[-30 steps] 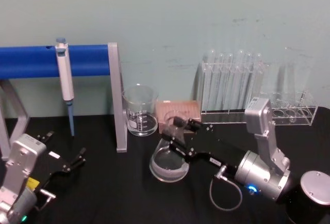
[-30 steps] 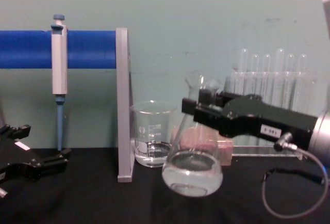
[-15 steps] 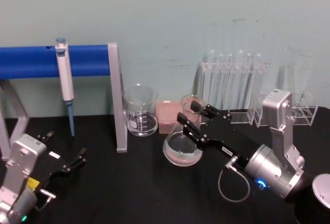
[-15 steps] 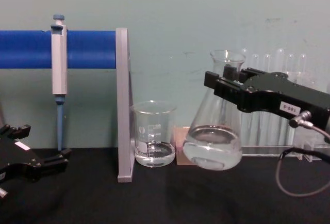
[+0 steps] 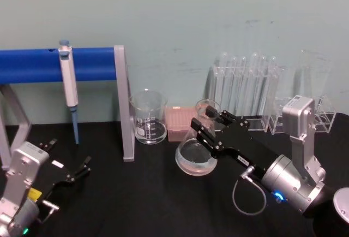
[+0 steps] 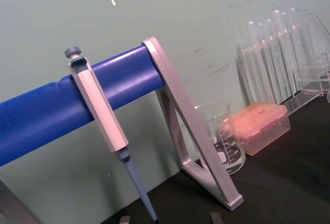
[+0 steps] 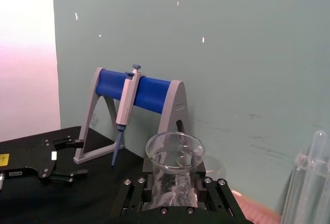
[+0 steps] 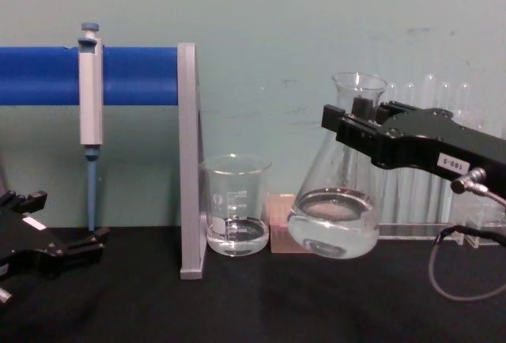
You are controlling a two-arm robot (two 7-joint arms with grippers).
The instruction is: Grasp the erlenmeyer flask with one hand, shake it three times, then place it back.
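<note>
- At far left, our left gripper point(image 5: 68, 156) rests low over the matte black tabletop point(image 5: 136, 204). Its two black fingers are spread apart with nothing between them.
- Next comes a stand with a smooth blue round bar point(image 5: 32, 65) and a flat grey metal upright point(image 5: 122, 106). A pale grey pipette point(image 5: 67, 81) with a slim blue tip hangs from the bar.
- Just right of the upright stands a squat cylindrical glass beaker point(image 5: 148, 117) with printed white graduations and a little clear liquid.
- Beside it, against the wall, sits a pinkish rectangular box point(image 5: 180, 122).
- In front of the box is the erlenmeyer flask point(image 8: 336, 201). It is clear, conical and wide-based with a flared rim, and clear liquid pools in its bottom. The base is held clear of the tabletop.
- Our right gripper point(image 5: 208, 119), black and boxy on a silver-grey cylindrical wrist, is clamped on the flask's narrow neck.
- Behind it, tall thin glass test tubes point(image 5: 245, 84) stand upright in a clear plastic rack.
</note>
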